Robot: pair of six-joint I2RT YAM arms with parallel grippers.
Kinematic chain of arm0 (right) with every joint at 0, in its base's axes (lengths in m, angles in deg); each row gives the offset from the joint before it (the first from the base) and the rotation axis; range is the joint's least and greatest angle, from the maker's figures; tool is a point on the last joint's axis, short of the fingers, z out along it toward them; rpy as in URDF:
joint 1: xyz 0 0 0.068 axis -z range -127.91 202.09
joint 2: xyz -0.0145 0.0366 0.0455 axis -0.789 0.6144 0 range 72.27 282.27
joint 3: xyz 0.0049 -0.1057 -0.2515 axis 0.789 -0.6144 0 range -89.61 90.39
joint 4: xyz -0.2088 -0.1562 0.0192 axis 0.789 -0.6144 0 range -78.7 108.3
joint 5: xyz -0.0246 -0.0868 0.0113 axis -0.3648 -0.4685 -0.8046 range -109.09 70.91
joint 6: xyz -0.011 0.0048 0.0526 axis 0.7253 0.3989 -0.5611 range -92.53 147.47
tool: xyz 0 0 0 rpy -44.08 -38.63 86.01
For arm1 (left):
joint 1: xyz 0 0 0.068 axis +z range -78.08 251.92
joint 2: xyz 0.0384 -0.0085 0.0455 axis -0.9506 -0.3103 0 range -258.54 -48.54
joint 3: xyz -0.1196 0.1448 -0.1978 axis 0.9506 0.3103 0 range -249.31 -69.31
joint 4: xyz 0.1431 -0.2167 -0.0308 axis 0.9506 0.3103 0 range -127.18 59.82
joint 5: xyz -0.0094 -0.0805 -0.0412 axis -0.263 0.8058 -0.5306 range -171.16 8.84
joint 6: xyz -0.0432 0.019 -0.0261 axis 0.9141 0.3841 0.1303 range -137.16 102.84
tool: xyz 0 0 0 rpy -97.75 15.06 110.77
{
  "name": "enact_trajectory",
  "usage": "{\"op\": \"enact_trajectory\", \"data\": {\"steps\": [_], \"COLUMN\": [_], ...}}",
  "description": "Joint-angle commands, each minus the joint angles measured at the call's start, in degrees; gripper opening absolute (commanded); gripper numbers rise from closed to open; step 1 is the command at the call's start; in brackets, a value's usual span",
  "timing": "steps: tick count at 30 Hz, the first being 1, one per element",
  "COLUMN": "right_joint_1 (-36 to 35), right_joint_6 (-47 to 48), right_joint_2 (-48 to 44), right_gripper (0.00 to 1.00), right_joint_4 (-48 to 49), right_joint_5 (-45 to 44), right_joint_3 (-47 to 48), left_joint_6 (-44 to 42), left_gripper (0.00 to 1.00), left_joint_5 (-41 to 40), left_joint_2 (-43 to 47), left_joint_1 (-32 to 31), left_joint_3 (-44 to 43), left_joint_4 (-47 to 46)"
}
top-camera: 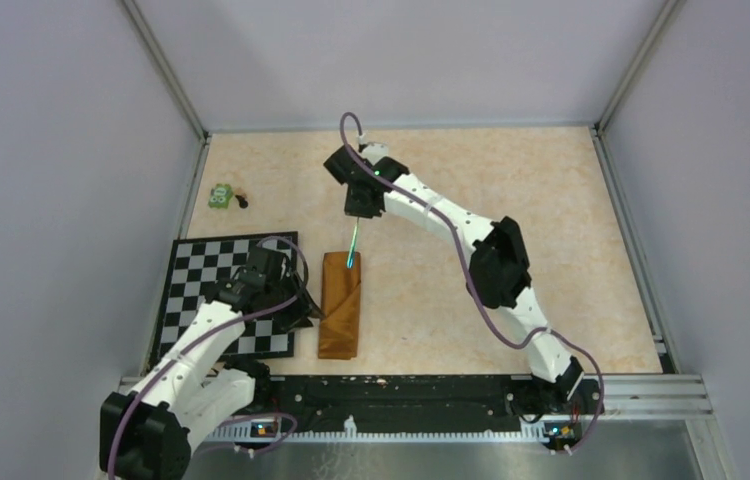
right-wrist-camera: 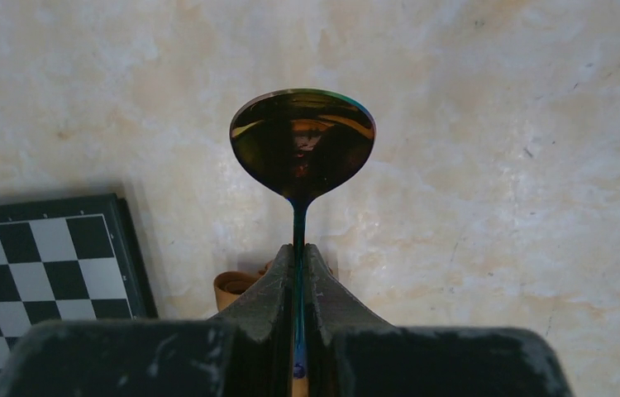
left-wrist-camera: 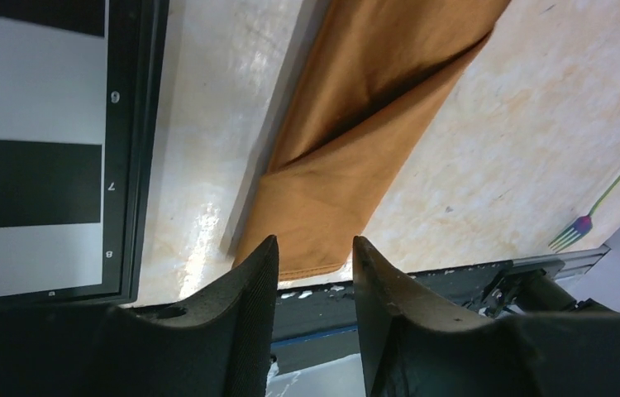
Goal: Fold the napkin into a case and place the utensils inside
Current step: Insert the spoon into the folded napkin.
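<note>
The napkin lies folded as a narrow rust-orange case [top-camera: 341,305] with a diagonal flap, right of the checkered mat; it also shows in the left wrist view [left-wrist-camera: 356,141]. My right gripper [top-camera: 361,205] is shut on the thin handle of an iridescent spoon [top-camera: 353,245], above the case's far end. In the right wrist view my right gripper [right-wrist-camera: 299,248] clamps the handle and the spoon bowl [right-wrist-camera: 302,145] sticks out beyond the fingers. My left gripper [top-camera: 303,305] is open and empty by the case's left edge, jaws [left-wrist-camera: 315,241] near its near end. A fork [left-wrist-camera: 579,227] lies at the right.
The black-and-white checkered mat [top-camera: 226,295] lies under my left arm and shows in both wrist views [left-wrist-camera: 34,149] [right-wrist-camera: 34,273]. A small green toy [top-camera: 219,196] sits at the far left. The black rail [top-camera: 411,390] runs along the near edge.
</note>
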Motion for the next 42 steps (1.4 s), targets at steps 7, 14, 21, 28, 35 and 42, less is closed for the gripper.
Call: {"op": "enact_trajectory", "data": {"steps": [7,14,21,28,35,42], "right_joint_1": [-3.71,-5.5,-6.99,-8.86,-9.81,-10.45], "right_joint_6": [-3.05,-3.23,-2.86,-3.27,-3.03,-2.95], "right_joint_2": [3.66,4.51,4.96,5.76,6.15,6.13], "right_gripper": [0.0,0.0,0.0,0.0,0.0,0.0], "right_joint_4": [-5.51,-4.8,-4.43,-5.06,-5.87,-6.82], "right_joint_5": [-0.47,-1.27,-2.38,-2.59,-3.63,-5.42], "right_joint_3": [4.49,3.16,2.96,1.74,1.49,1.82], "left_joint_6": [4.33,4.9,5.08,5.65,5.83,6.24], "left_gripper": [0.43,0.4,0.37,0.32,0.32,0.32], "left_joint_5": [2.86,3.81,2.02,1.32,0.89,1.34], "left_joint_2": [1.5,-0.68,-2.32,-4.22,-3.85,-3.86], "left_joint_1": [-1.6,-1.66,-1.64,-1.68,-1.62,-1.63], "left_joint_3": [5.54,8.32,9.39,11.51,12.41,13.04], "left_joint_4": [-3.08,-7.8,-9.89,-13.15,-13.49,-14.12]}}
